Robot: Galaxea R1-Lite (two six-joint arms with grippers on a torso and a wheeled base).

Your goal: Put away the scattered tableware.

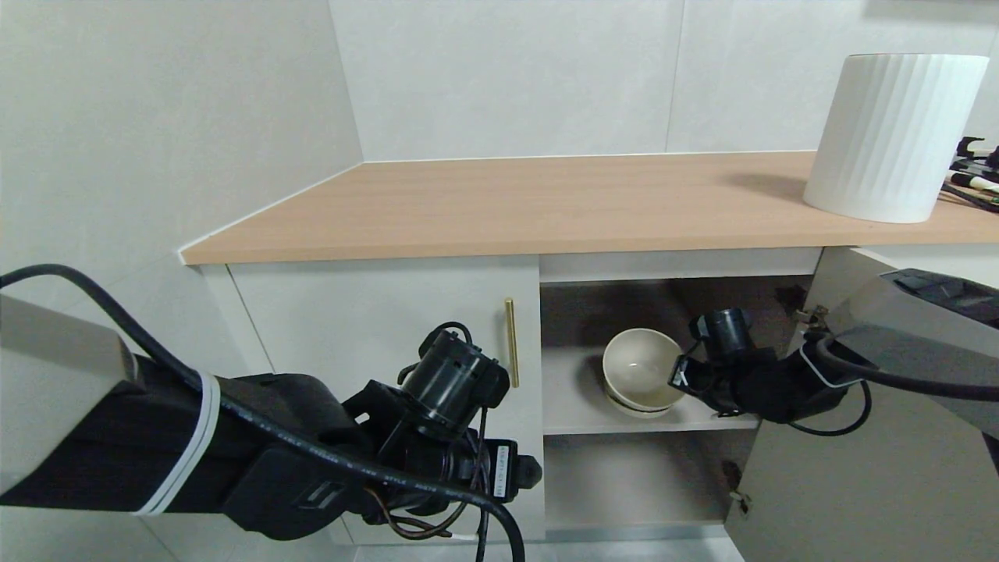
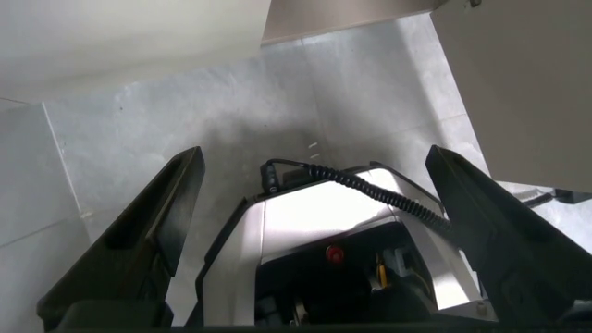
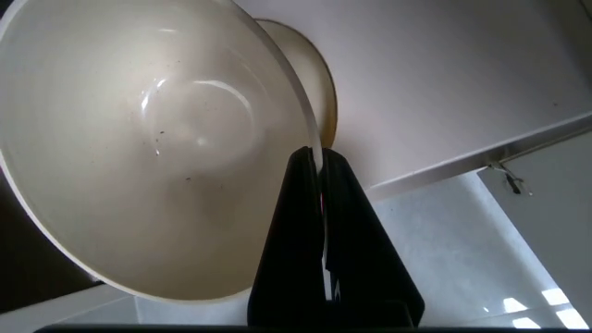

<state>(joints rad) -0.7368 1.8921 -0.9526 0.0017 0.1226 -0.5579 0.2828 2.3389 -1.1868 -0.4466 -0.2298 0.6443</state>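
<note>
A cream bowl (image 1: 636,368) hangs tilted inside the open cabinet, its opening facing out, just over the middle shelf (image 1: 574,410). My right gripper (image 1: 677,379) is shut on its right rim; the right wrist view shows the gripper (image 3: 314,165) pinching the thin rim of the bowl (image 3: 157,139). A second cream dish (image 1: 638,406) rests on the shelf under the held bowl, and this dish (image 3: 310,79) peeks out behind it. My left gripper (image 2: 314,159) hangs open and empty low before the closed left door, pointing at the floor.
The right cabinet door (image 1: 858,468) stands swung open beside my right arm. The closed left door carries a brass handle (image 1: 510,342). On the wooden counter (image 1: 546,203) stand a white ribbed container (image 1: 894,133) and some pens (image 1: 975,183). A lower shelf (image 1: 624,499) lies below.
</note>
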